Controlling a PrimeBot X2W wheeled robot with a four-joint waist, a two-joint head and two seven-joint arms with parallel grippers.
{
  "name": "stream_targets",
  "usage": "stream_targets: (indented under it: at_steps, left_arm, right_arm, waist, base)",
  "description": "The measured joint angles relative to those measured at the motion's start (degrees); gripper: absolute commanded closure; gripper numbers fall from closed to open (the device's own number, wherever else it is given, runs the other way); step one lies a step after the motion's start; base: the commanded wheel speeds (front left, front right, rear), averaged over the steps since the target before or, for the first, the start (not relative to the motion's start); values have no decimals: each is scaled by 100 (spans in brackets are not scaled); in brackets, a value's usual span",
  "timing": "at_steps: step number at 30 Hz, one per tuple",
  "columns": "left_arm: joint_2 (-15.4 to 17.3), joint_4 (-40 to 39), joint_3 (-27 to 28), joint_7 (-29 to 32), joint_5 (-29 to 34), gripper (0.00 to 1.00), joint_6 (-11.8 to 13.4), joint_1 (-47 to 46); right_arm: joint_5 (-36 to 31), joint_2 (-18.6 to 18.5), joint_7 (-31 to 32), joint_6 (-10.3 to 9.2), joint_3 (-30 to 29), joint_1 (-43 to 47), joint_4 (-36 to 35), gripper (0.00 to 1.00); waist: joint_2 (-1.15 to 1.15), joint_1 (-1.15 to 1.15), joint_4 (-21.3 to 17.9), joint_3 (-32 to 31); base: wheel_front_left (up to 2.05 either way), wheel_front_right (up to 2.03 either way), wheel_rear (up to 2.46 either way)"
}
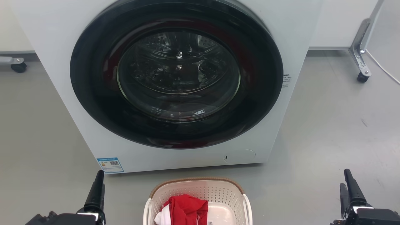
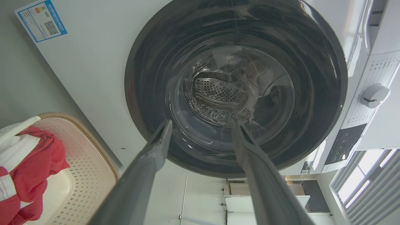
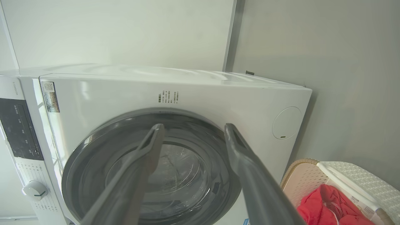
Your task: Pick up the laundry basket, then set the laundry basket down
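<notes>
The head view's bottom edge cuts off the cream-white perforated plastic laundry basket point(image 1: 200, 190); print on the blue rectangular sticker point(image 1: 110, 165) is illegible.

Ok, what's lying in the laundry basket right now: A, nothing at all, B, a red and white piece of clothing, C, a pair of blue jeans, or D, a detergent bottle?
B: a red and white garment lies bunched inside the laundry basket.

The basket point(image 1: 197, 181) is set on the floor point(image 1: 328, 125) just before the washer point(image 1: 176, 75), about midway across it; clothes point(image 1: 187, 208) are piled in the basket.
</notes>
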Motion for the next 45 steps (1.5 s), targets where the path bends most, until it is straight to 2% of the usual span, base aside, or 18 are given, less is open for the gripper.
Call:
stream_targets:
  at_steps: [9,12,30,45]
  left_arm:
    - [200,-153,-366,-293,846,0,2,-109]
    - [260,-207,-463,-353,1147,0,52,-130]
    - [615,-681,-1067,-749,3049,0,554,-230]
    - [813,-1023,-1424,-1058,4291,0,803,-212]
  right_arm:
    - [-907,-205,-247,-4,245,-43,-149,0]
    - [-1246,-274,-304,-59,336,-58,-199,0]
    - [-3328,-650,-693,-408,932,-153,-651,0]
    - [-4647,-801,-1003,-557,1382,-149,-754,0]
  waist:
    - [0,0,-1,-21]
    - [0,0,-2,-27]
    - [0,0,-8,-50]
    - [0,0,-6,-55]
  base:
    - [0,0,0]
    - [0,0,0]
    - [0,0,0]
    - [0,0,0]
